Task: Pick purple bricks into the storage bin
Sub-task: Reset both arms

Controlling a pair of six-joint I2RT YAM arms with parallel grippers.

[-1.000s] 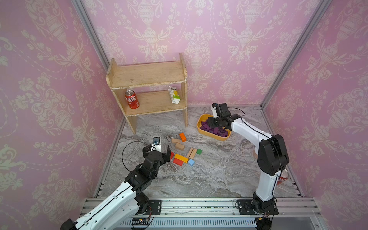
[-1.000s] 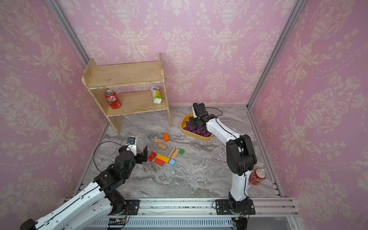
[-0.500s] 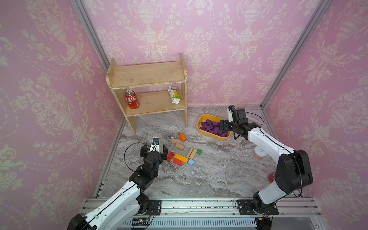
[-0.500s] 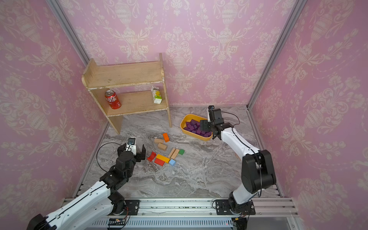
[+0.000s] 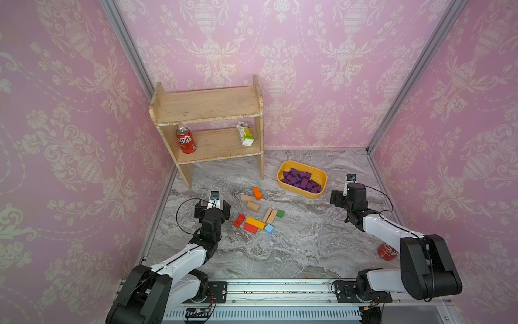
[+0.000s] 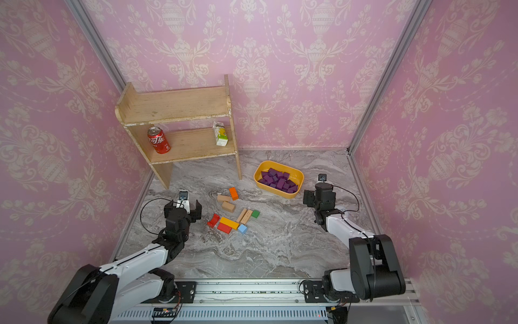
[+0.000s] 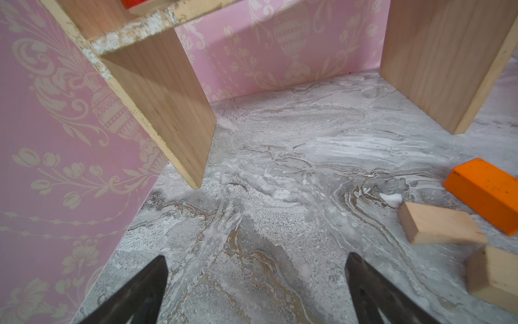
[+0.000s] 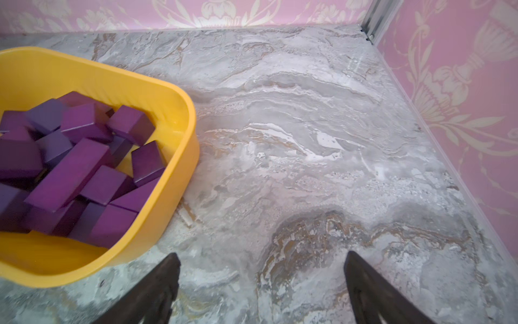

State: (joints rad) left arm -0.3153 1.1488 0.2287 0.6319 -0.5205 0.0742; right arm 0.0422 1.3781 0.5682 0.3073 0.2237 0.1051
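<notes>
Every purple brick I see lies heaped in the storage bin: the purple bricks [image 5: 301, 179] [image 6: 277, 181] [image 8: 84, 168] fill the yellow storage bin [image 5: 305, 195] [image 6: 283, 195] [image 8: 173, 174] at the back right of the marble floor. My right gripper [image 5: 347, 196] [image 6: 319, 196] [image 8: 262, 253] hangs just right of the bin's near corner, open and empty, over bare floor. My left gripper [image 5: 212, 207] [image 6: 182, 208] [image 7: 255, 255] is open and empty, left of the loose blocks, facing the shelf's legs.
A wooden shelf [image 5: 207, 106] holding a cola can [image 5: 185, 140] and a carton [image 5: 245, 134] stands at the back left. Orange [image 5: 257, 193], tan [image 5: 253, 206], red [image 5: 238, 220], yellow, green and blue blocks lie mid-floor. A red can [image 5: 388, 251] lies by the right arm.
My right gripper has drawn back from over the bin to its right side and its jaws have opened wider. My left gripper has straightened to face the shelf, still open.
</notes>
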